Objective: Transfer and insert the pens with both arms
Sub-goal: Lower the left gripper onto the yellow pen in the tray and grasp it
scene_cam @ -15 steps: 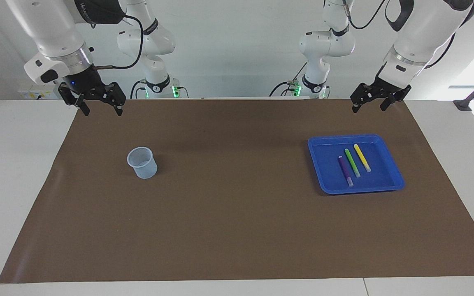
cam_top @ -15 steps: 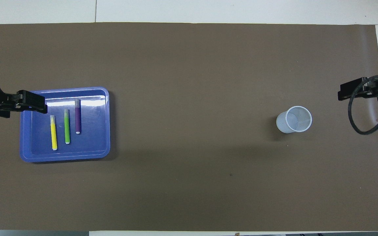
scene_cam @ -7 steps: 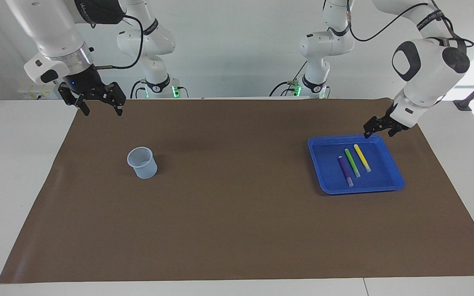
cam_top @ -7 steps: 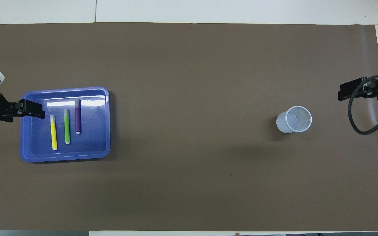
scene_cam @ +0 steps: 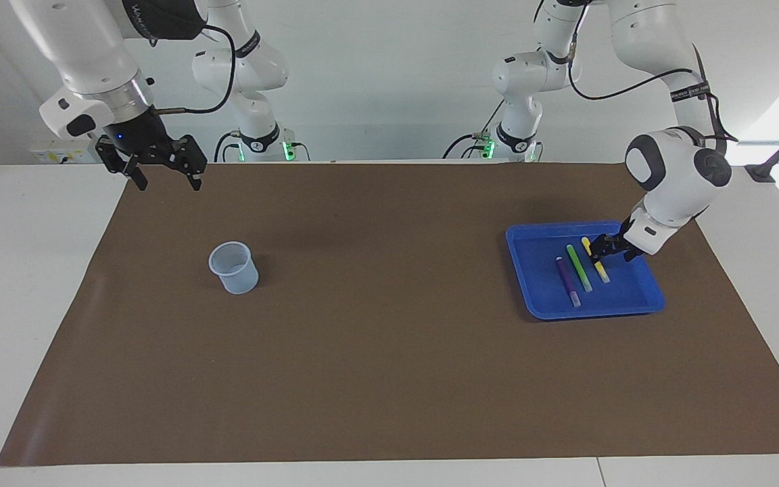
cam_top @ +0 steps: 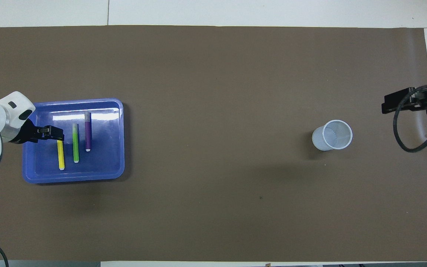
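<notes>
Pens, three in number, lie side by side in a shallow blue tray (scene_cam: 538,230) (cam_top: 106,102) toward the left arm's end of the worktop (scene_cam: 24,270); each is short and slim, its coloured barrel ending in a pale section that points away from the robots. The yellow pen (scene_cam: 599,269) (cam_top: 61,157) lies closest to the left arm's end, the green pen (scene_cam: 579,267) (cam_top: 75,142) in the middle, and the purple pen (scene_cam: 567,281) (cam_top: 87,131) closest to the table's centre, set slightly farther from the robots than the other two; none of the three touches another.

The left gripper (scene_cam: 610,249) (cam_top: 56,134) is down inside the tray at the yellow pen, covering the part of it nearer the robots; its fingers are open and not pinching the pen. The right gripper (scene_cam: 165,177) (cam_top: 402,104) waits in the air over the brown mat (scene_cam: 389,372), about midway between its near and far edges, at the right arm's end; its fingers (scene_cam: 138,180) are spread and hold nothing.

A translucent whitish cup (scene_cam: 234,268) (cam_top: 332,135) stands upright on the mat toward the right arm's end, well apart from the tray.

White lettering shows on a black band of the right arm; only its first letters, "WAN", can be read.
</notes>
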Controlling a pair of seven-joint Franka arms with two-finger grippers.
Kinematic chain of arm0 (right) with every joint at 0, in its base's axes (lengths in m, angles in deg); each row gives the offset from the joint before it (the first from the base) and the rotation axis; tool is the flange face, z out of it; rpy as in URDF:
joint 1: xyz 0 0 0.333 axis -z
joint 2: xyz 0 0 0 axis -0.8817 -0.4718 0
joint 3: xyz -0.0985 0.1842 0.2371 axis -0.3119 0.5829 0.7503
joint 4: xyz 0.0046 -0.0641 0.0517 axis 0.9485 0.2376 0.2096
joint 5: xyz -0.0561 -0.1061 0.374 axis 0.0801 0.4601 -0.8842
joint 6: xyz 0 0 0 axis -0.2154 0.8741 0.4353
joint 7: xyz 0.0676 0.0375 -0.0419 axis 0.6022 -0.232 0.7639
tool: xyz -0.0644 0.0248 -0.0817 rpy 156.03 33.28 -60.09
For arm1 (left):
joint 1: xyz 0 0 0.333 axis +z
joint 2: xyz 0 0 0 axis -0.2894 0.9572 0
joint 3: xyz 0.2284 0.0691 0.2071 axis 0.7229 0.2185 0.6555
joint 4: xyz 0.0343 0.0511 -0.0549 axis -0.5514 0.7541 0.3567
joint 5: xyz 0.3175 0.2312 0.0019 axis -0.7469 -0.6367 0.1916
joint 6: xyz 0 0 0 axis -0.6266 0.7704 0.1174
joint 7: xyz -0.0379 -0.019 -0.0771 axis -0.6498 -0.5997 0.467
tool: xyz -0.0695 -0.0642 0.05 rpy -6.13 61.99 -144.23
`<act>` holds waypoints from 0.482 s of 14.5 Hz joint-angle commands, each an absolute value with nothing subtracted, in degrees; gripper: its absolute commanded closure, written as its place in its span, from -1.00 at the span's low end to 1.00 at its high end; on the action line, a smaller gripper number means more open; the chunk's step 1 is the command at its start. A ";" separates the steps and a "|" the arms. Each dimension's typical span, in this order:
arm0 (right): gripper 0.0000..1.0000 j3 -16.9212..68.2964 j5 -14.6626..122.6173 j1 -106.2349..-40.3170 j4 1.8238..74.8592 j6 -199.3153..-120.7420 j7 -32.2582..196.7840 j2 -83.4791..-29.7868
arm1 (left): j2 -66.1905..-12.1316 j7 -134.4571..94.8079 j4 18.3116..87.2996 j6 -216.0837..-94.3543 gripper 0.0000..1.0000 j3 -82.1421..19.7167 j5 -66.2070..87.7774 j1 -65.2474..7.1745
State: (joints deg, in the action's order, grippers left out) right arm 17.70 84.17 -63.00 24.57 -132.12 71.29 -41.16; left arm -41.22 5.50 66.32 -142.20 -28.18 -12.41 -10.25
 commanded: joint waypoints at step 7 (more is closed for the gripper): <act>-1.00 17.96 83.34 -62.55 24.94 -131.90 70.49 -40.76 | -38.59 6.96 67.27 -145.33 -0.35 -28.10 -11.80 -9.96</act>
